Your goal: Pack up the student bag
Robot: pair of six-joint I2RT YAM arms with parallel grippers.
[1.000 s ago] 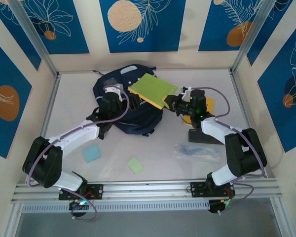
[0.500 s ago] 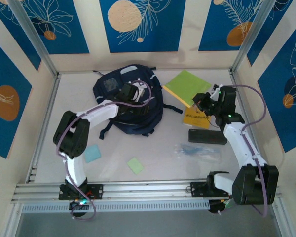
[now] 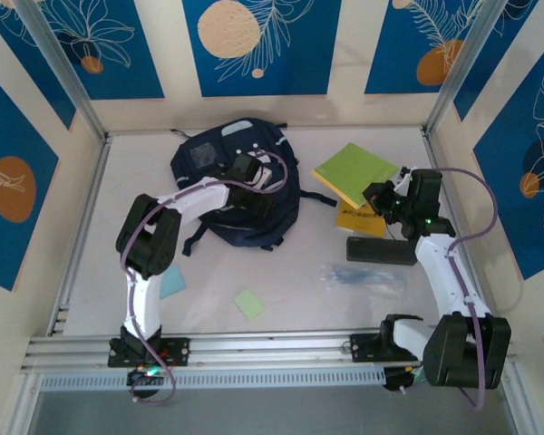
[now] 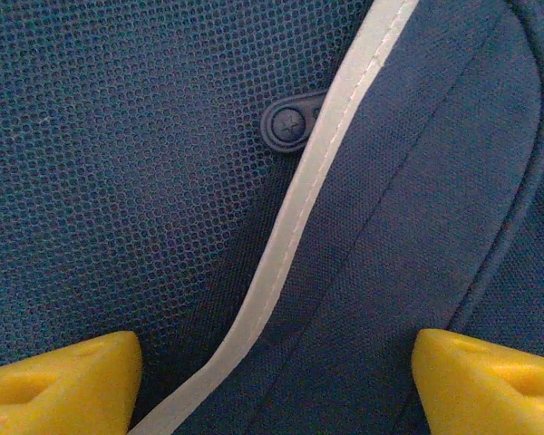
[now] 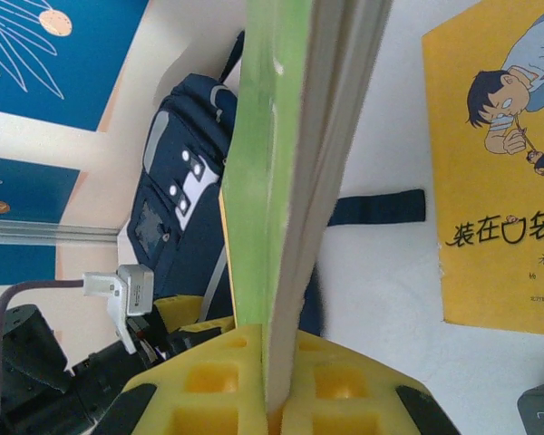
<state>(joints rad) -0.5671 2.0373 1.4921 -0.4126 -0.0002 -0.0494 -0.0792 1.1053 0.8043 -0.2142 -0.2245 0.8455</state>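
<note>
Back left of centre on the table (image 3: pixel 290 272) lies the student bag (image 3: pixel 202 163). The left gripper (image 3: pixel 263 179) hangs close over its fabric, fingers spread wide, gripping nothing. Further right, the right gripper (image 3: pixel 379 193) is clamped on a green book (image 3: pixel 354 170) beside a yellow book (image 3: pixel 361 220).

Overhead and wrist views share the student bag (image 3: pixel 199 161).

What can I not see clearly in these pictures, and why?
Bag opening: top view, left arm covers it.
Yellow book: right wrist view, cut by right edge.
Blue note: top view, partly behind left arm.
Pouch contents: top view, too small.
Green book cover: right wrist view, edge-on in right pincer.
</note>
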